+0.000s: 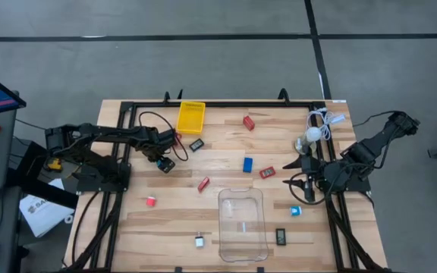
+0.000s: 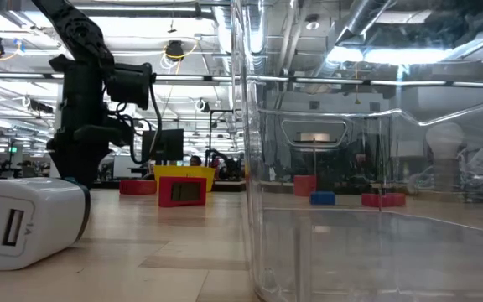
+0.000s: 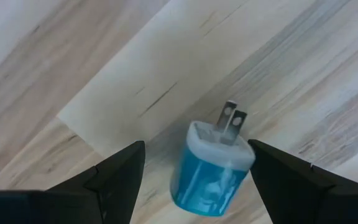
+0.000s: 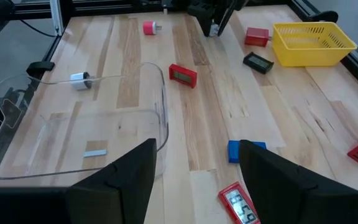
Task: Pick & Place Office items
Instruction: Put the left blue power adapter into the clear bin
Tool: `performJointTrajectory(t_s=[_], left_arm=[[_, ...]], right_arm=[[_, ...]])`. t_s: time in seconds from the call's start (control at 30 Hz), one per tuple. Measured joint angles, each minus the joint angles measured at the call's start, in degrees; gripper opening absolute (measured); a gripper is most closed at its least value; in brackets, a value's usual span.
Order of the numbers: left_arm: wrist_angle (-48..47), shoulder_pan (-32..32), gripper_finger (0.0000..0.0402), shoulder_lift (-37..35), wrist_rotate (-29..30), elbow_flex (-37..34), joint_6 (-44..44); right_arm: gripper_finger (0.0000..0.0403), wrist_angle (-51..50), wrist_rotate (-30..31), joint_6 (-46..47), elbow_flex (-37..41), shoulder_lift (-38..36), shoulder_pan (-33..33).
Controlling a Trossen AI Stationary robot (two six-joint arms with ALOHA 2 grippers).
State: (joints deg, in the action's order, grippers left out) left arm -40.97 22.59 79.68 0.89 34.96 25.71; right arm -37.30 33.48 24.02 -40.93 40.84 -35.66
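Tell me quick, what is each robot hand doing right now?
Left gripper: fingers open, straddling the blue plug adapter on the table, not gripping it.
Right gripper: fingers open, holding nothing, near the clear bin.

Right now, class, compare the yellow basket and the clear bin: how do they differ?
The yellow basket is opaque with mesh-like walls; the clear bin is see-through with smooth walls. The basket sits at the table's far edge, near the left claw; the bin sits near the front edge. The bin is larger. Both are open-topped and upright.
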Motion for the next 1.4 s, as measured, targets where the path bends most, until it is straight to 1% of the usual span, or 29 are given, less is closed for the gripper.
performJointTrajectory(t_s=[0.2,0.37,0.73,0.9,1.17,1.27,1.4], left_arm=[[1.39,0.00,0.0260,0.00,-0.13,-0.04,-1.48],[1.42,-0.04,0.0245,0.00,-1.38,-0.04,-2.95],[1.40,-2.09,0.0213,0.00,-1.38,-0.04,-4.02],[1.40,-2.10,0.0188,0.00,-1.38,-0.04,-4.04],[1.43,-2.10,0.0136,-0.02,-1.39,0.00,-4.04],[1.46,-2.10,0.0132,-0.02,-1.38,0.02,-4.04],[1.62,-2.08,0.0141,-0.02,-1.38,0.02,-4.40]], right_arm=[[0.0221,0.00,0.02,0.47,0.00,0.02,0.00],[0.0221,-0.02,0.01,0.64,0.00,-0.01,0.00],[0.0221,-0.46,0.00,0.60,0.00,-0.03,0.00],[0.0221,-0.48,-0.01,0.60,0.00,-0.03,0.00],[0.0221,-0.66,-0.01,0.60,0.00,-0.03,0.00],[0.0221,-0.67,-0.01,0.60,0.00,-0.03,0.00],[0.0221,-0.70,-0.01,0.60,0.00,-0.03,0.00]])
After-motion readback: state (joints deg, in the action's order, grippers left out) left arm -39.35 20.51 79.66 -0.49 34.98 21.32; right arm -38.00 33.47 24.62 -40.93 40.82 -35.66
